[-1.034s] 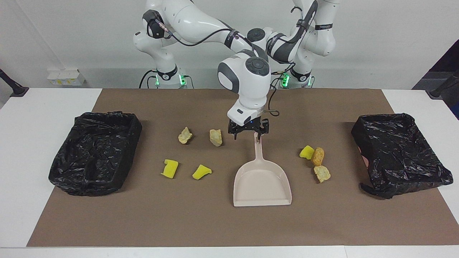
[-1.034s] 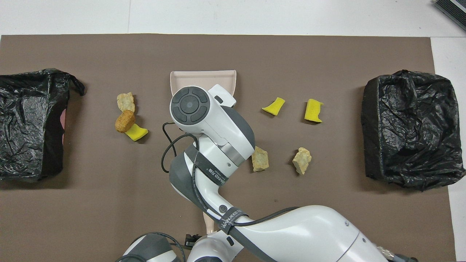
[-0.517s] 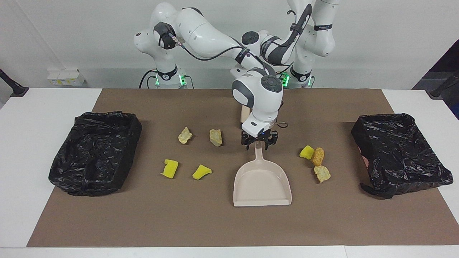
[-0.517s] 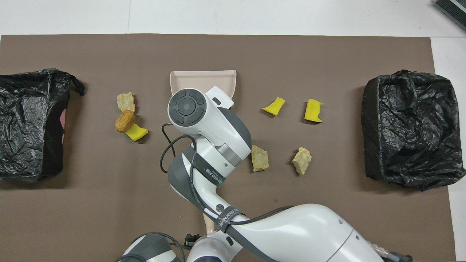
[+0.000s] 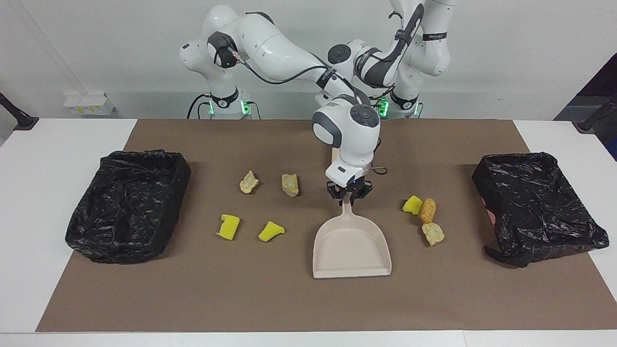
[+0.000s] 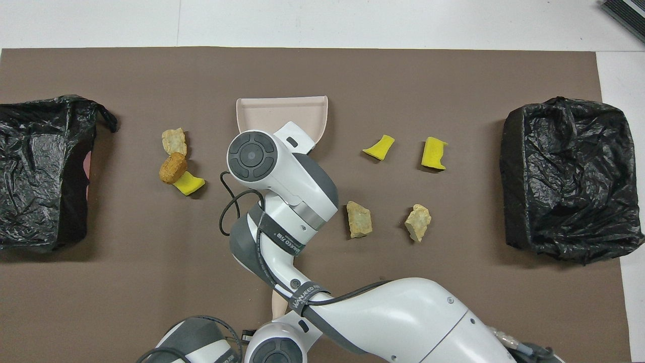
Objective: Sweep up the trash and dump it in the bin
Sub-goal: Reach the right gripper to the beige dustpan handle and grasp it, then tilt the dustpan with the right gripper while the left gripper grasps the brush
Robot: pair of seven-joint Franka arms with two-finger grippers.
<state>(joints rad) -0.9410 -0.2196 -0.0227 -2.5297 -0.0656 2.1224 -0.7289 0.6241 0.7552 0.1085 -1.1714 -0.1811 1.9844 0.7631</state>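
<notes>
At the right arm's end of the white bench (image 5: 29,217), a bin lined with a black bag (image 5: 127,205) sits on the brown mat (image 5: 289,299). Next come four scraps of the trash, spread out between that bin and the dustpan. Two pale beige chunks (image 5: 248,182) (image 5: 290,185) lie nearer to the robots, and two yellow sponge pieces (image 5: 228,226) (image 5: 271,231) lie farther from them. All four are apart from one another.

In the middle of the mat the beige dustpan (image 5: 352,246) lies flat, its handle pointing toward the robots. The right arm reaches down over it, and the right pincer (image 5: 348,196) is closed on the top of the handle.

The left pincer is hidden by the arms in both views. It is closed. A pale beige strip (image 6: 278,302) shows near it, but whether the pincer grips it cannot be told.

Toward the left arm's end lie three more scraps in a tight cluster. A yellow sponge bit (image 5: 412,205) touches a golden-brown lump (image 5: 427,210), with a beige crumbly chunk (image 5: 433,233) just beside them, farther from the robots.

Last stands a second black-bagged bin (image 5: 535,212), well apart from the cluster.
</notes>
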